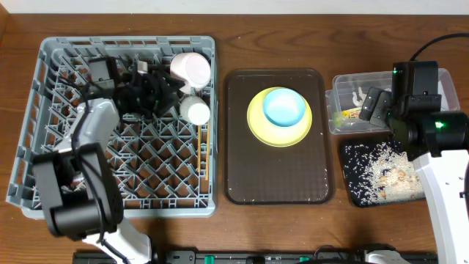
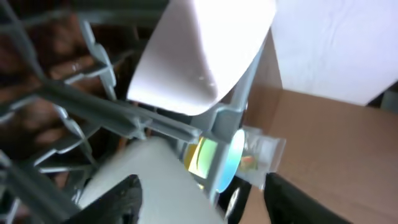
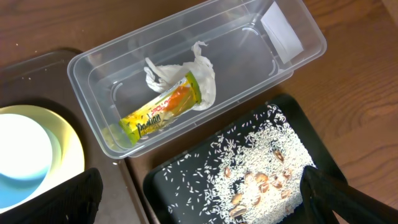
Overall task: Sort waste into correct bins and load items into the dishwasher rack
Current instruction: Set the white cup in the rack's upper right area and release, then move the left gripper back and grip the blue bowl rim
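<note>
1. The left tool (image 2: 202,183) stands over the far right corner of the dishwasher rack (image 1: 44,110), its fingers well apart and gripping nothing.
2. The small white cup (image 1: 196,110) lies in the rack close by one of those fingers. The other finger is clear of it.
3. The larger white cup (image 1: 190,68) sits in the same corner, just beside the small one. The chopsticks (image 1: 204,150) lie along the rack's right edge.
4. The right tool (image 3: 200,177) hangs wide open and empty above the two bins.
5. The clear tub (image 3: 249,56) holds the snack wrapper (image 3: 163,109), which lies against the white tissue scrap (image 3: 177,71).
6. The black tray (image 3: 165,196) sits just beside the tub and carries the rice scraps (image 3: 261,162), with some brownish bits among them.
7. A brown serving tray (image 1: 238,169) lies on the counter (image 1: 293,29) between the rack and the bins. It bears the yellow plate (image 1: 256,125), with the light blue bowl (image 1: 283,106) on top.
8. From overhead, the left arm covers much of the rack's left side and the right arm hides the right ends of both bins.
9. The left wrist view is blurred, so the rack's ribs and the cup show only as soft shapes.
</note>
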`<state>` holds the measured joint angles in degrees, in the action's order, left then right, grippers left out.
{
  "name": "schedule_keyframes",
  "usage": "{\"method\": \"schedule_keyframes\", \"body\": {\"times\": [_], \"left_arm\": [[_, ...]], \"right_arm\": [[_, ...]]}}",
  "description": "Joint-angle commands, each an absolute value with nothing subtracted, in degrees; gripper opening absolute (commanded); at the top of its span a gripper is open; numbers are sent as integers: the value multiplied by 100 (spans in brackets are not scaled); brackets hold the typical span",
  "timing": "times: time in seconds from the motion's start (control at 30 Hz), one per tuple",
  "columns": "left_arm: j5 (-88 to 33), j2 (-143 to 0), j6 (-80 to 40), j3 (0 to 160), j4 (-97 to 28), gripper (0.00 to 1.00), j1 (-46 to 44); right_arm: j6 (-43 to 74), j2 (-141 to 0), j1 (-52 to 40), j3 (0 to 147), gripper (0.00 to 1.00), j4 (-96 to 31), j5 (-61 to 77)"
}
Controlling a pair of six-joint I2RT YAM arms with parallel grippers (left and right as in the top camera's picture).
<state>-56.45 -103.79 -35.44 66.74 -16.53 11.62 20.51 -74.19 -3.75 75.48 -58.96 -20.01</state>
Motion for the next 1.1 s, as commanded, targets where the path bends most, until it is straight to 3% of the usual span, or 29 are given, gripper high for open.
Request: {"method": "schedule_keyframes", "body": {"times": [0.0,0.13,0.2,0.37,0.7,0.9,1.07], "left_arm": [[-5096,-9625,-3454,6860,-1649,68,1194],[-4659,-8873,-3446,6860,-1651,68,1098],[-4515,-8503,-3350,6860,-1702,53,976],[-3835,-7749,-2926,6860,-2049,45,172],[-985,-7915,-2355,6860,-2093,50,-2991],[-97,-8796,-1514,6860,-1337,50,-4274],[567,-9596,-1345,6860,-497,50,-4816]], "right_arm": [[2010,-7384,-370,7564,99,-5905,-2095],[2010,-7384,-370,7564,99,-5905,-2095],[2010,-7384,-370,7564,99,-5905,-2095],[2012,-7384,-370,7564,99,-5905,-2095],[2010,-7384,-370,7564,99,-5905,-2095],[2012,-7384,-373,7564,99,-5905,-2095],[2010,-7384,-373,7564,99,-5905,-2095]]}}
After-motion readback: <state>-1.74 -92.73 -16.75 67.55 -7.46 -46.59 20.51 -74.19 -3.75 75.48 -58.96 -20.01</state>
